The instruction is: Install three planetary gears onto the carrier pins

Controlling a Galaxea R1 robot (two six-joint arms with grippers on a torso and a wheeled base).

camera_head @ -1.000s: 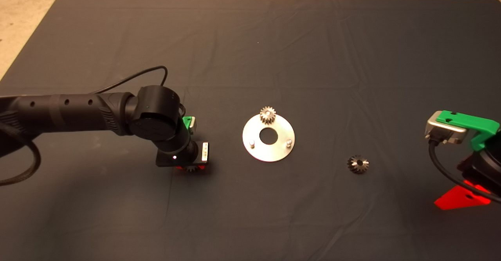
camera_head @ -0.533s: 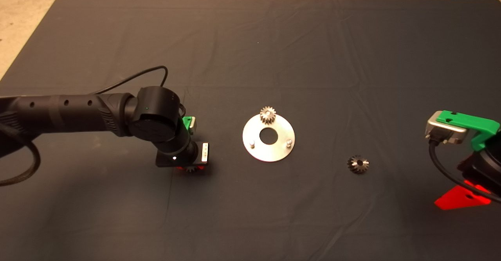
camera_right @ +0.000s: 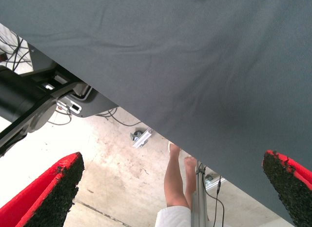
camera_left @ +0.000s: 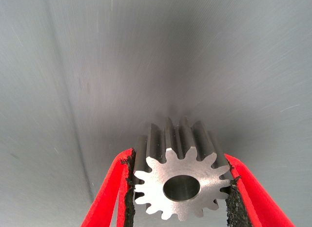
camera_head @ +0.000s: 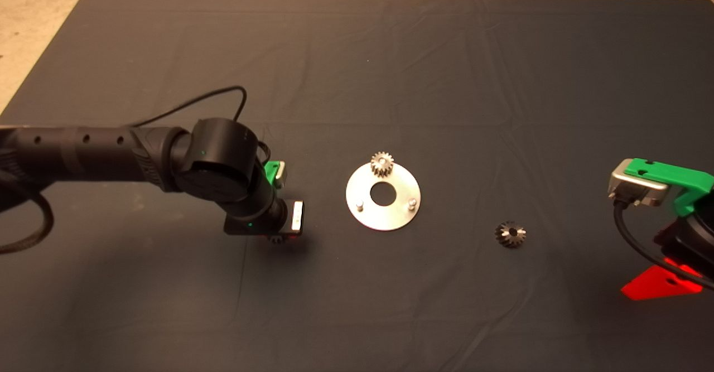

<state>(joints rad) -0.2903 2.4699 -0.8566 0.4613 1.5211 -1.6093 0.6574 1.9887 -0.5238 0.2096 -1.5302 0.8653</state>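
Firmly between left pincer (camera_left: 180, 200) pads: gear (camera_left: 181, 180)

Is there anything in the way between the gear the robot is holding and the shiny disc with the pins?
Nothing visible. The left gripper holds a gear left of the disc, with only bare mat between. Two pins are free; one gear already sits at the disc's far edge.
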